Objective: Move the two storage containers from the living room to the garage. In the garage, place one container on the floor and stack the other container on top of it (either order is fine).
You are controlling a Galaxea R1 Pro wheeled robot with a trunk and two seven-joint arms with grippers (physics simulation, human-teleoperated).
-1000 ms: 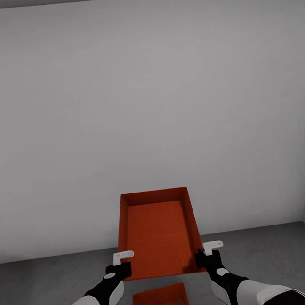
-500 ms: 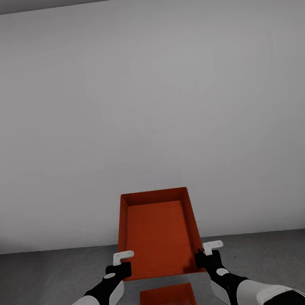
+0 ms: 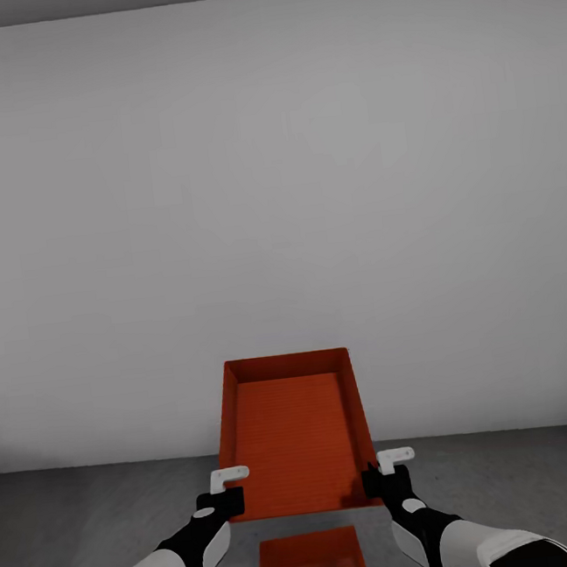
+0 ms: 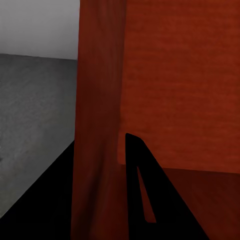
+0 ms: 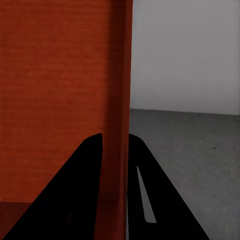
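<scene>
Now both grippers, left gripper (image 3: 221, 493) and right gripper (image 3: 386, 472), clamp the orange-red thin-walled open bin (image 3: 294, 436) by its side walls. Second identical orange-red bin (image 3: 312, 565) sits on dark grey concrete floor (image 3: 90, 517) below. Risk: misaligned lowering catches a rim, tipping the stack.

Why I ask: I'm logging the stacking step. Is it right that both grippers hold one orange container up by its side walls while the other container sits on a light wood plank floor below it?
Not quite. The left gripper and right gripper do hold the raised container by its side walls, but the head view shows the lower container sitting on the dark grey floor, not wood planks.
</scene>
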